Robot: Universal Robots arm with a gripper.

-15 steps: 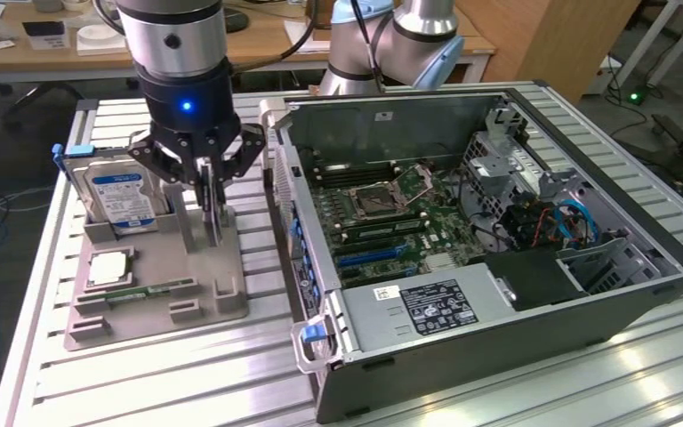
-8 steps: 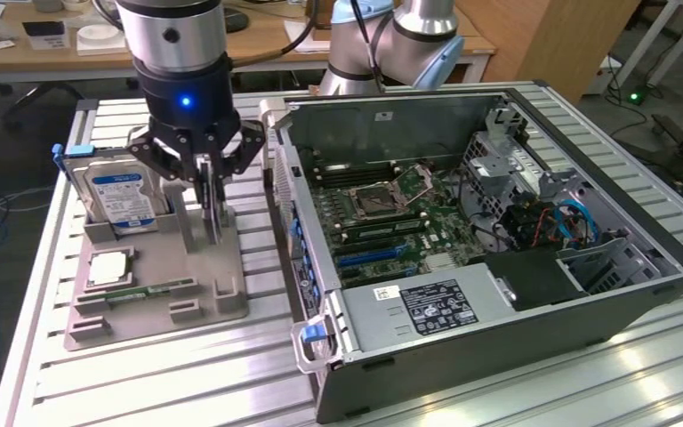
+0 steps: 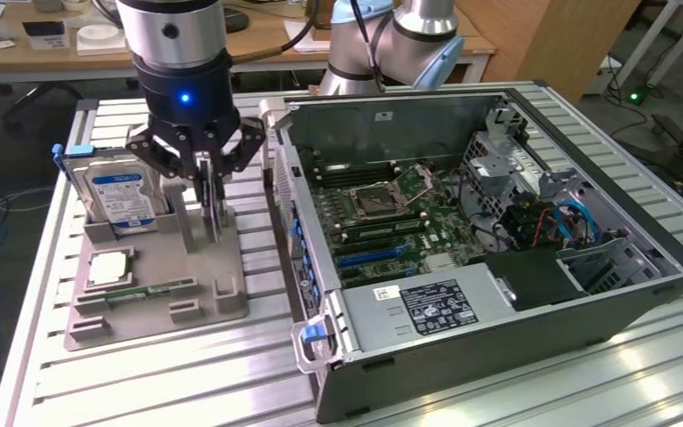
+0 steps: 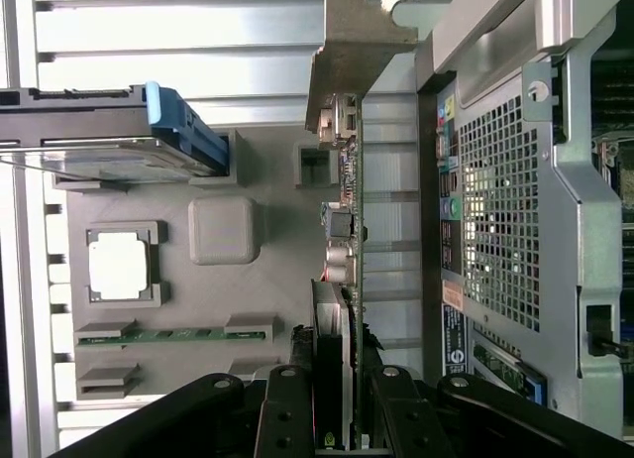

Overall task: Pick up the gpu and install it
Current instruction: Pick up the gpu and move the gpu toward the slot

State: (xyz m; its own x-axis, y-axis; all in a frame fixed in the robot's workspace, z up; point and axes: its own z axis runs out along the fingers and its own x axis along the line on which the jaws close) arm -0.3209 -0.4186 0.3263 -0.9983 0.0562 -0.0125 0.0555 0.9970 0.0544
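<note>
While the claw (image 3: 206, 174) pinches its upper edge, the gpu (image 3: 212, 215) stands upright at the grey holder's (image 3: 181, 262) edge beside the computer case (image 3: 496, 349), a thin dark card with a silvery end bracket.

Silver arm (image 3: 170, 31), black pincer (image 3: 207, 181), blue light (image 3: 182, 97)

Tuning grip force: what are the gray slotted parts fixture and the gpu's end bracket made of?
Gray slotted parts fixture: probably plastic, matte, uniform gray, blocky moulded shapes. End bracket of the thin dark gpu card: likely sheet metal, dull silvery, thin bent plate.
</note>
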